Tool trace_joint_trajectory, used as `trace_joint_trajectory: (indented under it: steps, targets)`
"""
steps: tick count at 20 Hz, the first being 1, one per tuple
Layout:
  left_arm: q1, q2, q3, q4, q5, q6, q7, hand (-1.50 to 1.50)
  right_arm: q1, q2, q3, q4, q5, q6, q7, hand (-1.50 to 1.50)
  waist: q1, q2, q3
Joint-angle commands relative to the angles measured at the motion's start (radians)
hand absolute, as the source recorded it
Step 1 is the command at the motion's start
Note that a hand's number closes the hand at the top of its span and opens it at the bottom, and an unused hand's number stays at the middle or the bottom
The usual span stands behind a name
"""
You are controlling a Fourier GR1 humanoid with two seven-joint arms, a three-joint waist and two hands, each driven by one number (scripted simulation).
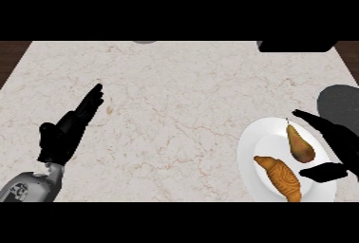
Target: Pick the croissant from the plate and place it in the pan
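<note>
Lying on plate (249,147), beside pear (300,144): croissant (280,179), likely light, flaky, crushable (take it across the middle). Right hand (344,144) hovers spread open just beside it; left hand (67,133) open, resting at left.

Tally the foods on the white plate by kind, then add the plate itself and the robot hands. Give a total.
Croissant: 1
Pear: 1
White plate: 1
Robot hands: 2 (left robot hand, right robot hand)
Total: 5
</note>
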Motion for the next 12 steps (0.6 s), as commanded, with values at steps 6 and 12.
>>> trace_joint_trajectory:
  steps: [6, 12]
  targets:
    - [-0.02, -0.026, -0.008, 0.014, -0.011, -0.028, -0.005, 0.0, -0.176, -0.089, 0.183, -0.117, 0.139, 0.369, 0.393, -1.5, 0.026, 0.005, -0.003]
    - [0.0, -0.031, -0.012, 0.003, -0.039, -0.018, -0.001, 0.0, -0.279, 0.05, 0.278, -0.162, 0.051, 0.67, 0.717, -1.5, 0.026, 0.001, -0.002]
